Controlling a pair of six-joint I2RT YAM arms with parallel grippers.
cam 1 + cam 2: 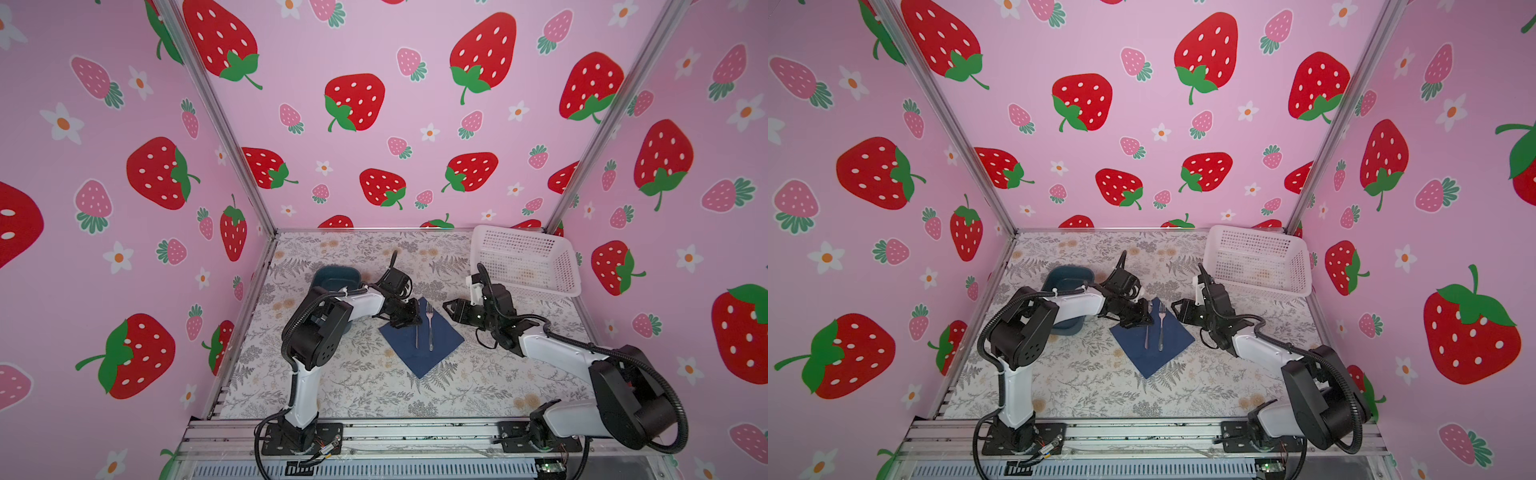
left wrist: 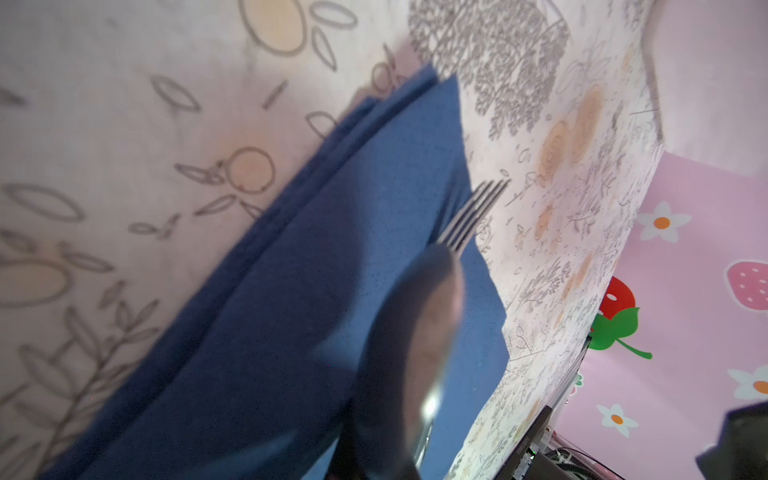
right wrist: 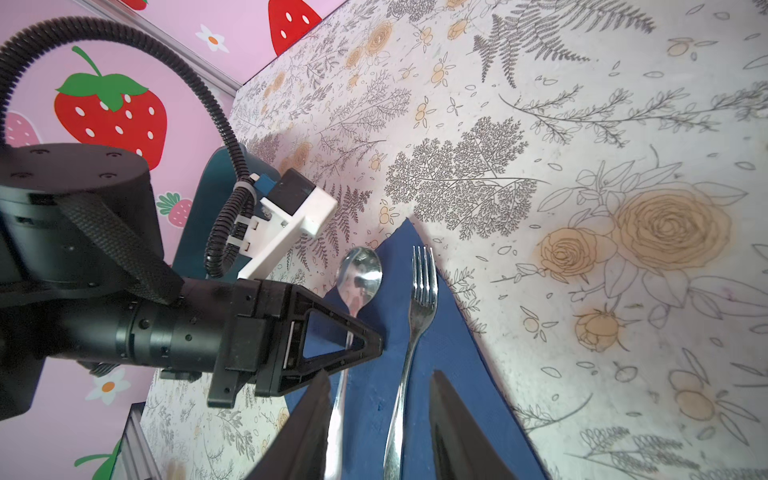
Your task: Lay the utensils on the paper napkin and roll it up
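The paper napkin (image 1: 436,345) lies flat near the middle of the floral tablecloth (image 1: 353,386), turned like a diamond with one corner pointing far and one near. Two metal utensils lie on it side by side, a little apart and roughly parallel, heads toward the far side.

The fork (image 1: 430,328) is the right one. Its tines reach the napkin's far right edge, and in the left wrist view they poke just past it over the cloth (image 2: 478,208). The spoon (image 1: 417,338) is to its left. In the right wrist view its bowl (image 3: 359,274) sits across the napkin's far left edge, partly over the cloth.

The left gripper (image 1: 407,318) reaches in from the left and sits low over the spoon's neck. In the right wrist view the stem passes behind its triangular finger (image 3: 336,336). The jaws are nearly together, but I cannot tell whether they are pinching the stem.

The right gripper (image 1: 451,309) hangs just right of the napkin's far corner, pointing left toward the utensils. Its two dark fingers (image 3: 307,432) stand apart with nothing between them.

A dark teal tub (image 1: 332,276) sits at the far left, partly behind the left arm. A white mesh basket (image 1: 525,259) stands in the far right corner.
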